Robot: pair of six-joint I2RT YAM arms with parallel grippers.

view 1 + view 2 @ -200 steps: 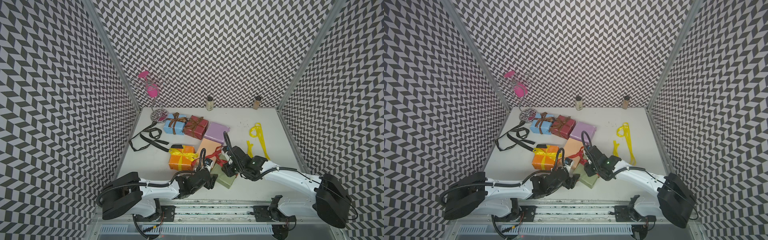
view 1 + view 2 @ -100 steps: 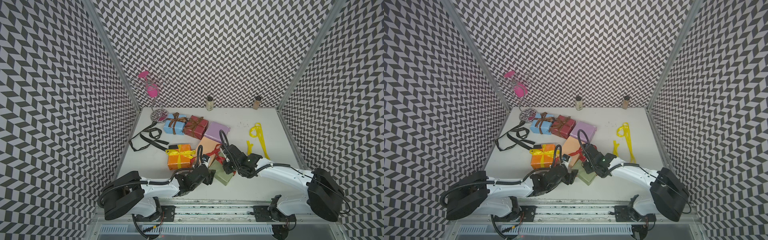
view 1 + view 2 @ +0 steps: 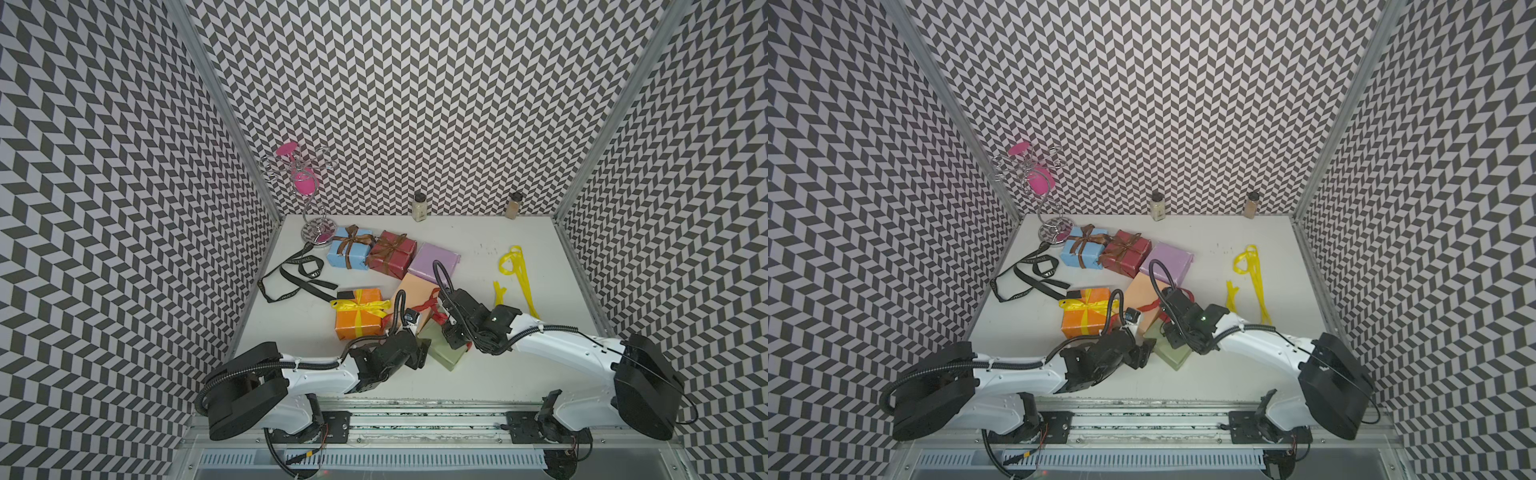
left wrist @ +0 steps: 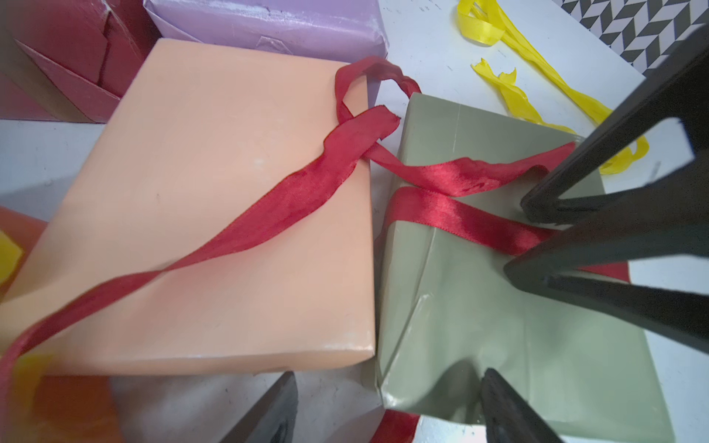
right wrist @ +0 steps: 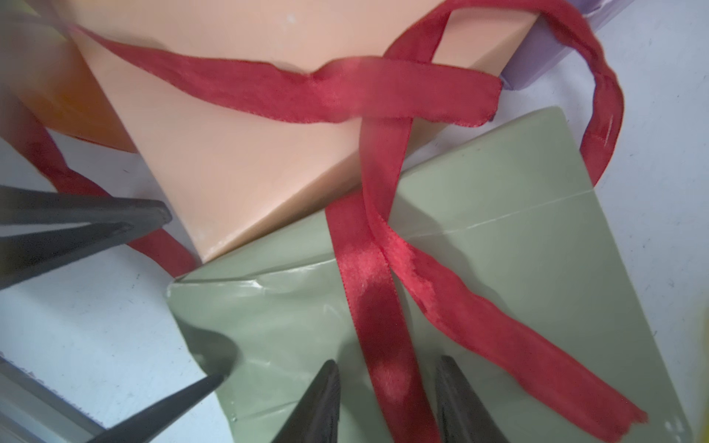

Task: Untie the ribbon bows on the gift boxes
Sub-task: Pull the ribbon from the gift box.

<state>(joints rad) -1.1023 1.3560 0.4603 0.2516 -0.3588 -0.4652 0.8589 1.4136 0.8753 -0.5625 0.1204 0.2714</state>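
Table: white table [image 3: 291, 332] between zigzag-patterned walls, with six wrapped boxes clustered from the back left toward the front middle.
Back boxes: light blue box [image 3: 349, 255] and dark red box [image 3: 395, 255] sit side by side under brown bows [image 3: 352, 240], with a lilac box [image 3: 436, 262] beside them.
Middle boxes: orange box [image 3: 359, 324] under a yellow bow [image 3: 361, 306]; peach box [image 4: 230, 230] touches the lilac one.
Olive box: olive box [image 5: 498, 191] lies nearest the front against the peach box, between both grippers.
Left gripper: left gripper [image 4: 387, 372] sits low at the olive box's near corner, jaws spread wide and gripping nothing.
Right gripper: right gripper [image 5: 387, 360] is over the olive box, jaws apart, with a tip at either edge of the ribbon band.
Red ribbon: red ribbon [image 5: 368, 291] has one band flat across the olive box, running between the right gripper's tips. A second strand crosses it, a loose loop hangs off the box's edge, and a long tail trails over the peach box.
Loose ribbons: black ribbon [image 3: 299, 278] lies at the table's left and yellow ribbon [image 3: 517, 274] at its right, both well apart from the grippers.
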